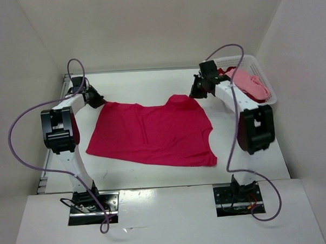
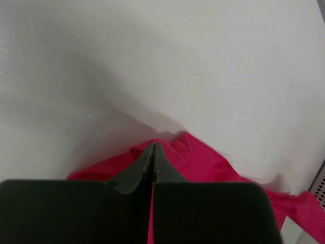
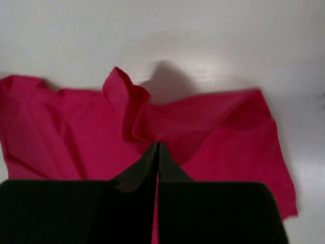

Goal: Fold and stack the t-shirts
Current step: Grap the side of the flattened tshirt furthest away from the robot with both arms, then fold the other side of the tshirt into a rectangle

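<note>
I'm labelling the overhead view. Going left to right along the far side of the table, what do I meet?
The left fingers → magenta t-shirt → right fingers → white basket.

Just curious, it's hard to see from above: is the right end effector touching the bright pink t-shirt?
Touching. The right wrist view shows the right end effector pinching a raised fold of the bright pink t-shirt.

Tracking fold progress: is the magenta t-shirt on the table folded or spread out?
Spread out. The magenta t-shirt lies opened across the table, unfolded; left claw and right claw each pinch a far corner.
</note>
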You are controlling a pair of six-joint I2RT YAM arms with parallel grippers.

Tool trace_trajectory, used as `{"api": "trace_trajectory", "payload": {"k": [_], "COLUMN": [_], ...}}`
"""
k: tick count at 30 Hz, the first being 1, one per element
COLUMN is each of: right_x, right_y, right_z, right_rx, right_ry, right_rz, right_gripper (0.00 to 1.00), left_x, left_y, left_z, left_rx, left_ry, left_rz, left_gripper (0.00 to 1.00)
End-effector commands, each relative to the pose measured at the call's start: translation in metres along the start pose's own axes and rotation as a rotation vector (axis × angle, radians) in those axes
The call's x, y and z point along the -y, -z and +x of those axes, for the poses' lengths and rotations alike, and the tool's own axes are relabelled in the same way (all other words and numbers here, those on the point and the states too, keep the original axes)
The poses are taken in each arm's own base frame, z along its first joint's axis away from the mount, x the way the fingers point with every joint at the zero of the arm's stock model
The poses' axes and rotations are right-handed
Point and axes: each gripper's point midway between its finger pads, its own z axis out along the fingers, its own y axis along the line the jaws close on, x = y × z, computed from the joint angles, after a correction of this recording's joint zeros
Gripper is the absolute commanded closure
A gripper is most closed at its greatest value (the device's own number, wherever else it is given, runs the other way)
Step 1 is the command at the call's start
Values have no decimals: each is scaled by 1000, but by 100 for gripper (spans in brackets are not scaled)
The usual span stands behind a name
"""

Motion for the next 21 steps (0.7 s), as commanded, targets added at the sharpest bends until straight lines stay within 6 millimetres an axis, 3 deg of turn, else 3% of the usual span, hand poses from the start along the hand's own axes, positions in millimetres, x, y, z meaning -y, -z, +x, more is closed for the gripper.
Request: {"api": "trace_trajectory", "payload": {"k": [1,2,3,4,6,7,14,18,21], "right_x": [-3,-4,3,0,11,7,35,27,27], "right_y": [34,41,41,59,66,81,118,140,149], "right_z": [16,25,46,45,73,77,142,166,196], "right_rx": [51,49,17,48,9,23,-37,-50,-124], "right_ry": [-39,-30,-36,-32,-51,-41,-113,-159,-232], "right_rz": [-59,-57,-37,-56,-40,-57,-36,-76,-89], "right_gripper": [100,100,100,100,100,100,100,100,100], "left_x": [3,1,-3,-2,-4,-5,-11,-21,-22], "left_y": [18,23,21,27,32,36,67,85,102], "left_z": [-11,-18,-13,-19,-13,-18,-5,-3,1], "left_rx": [32,46,37,47,39,51,58,71,82], "left_ry": [-11,-5,-1,3,-3,0,10,44,49], "left_rz": [27,27,20,30,24,25,10,-5,-4], "left_gripper": [100,100,100,100,100,100,100,100,100]}}
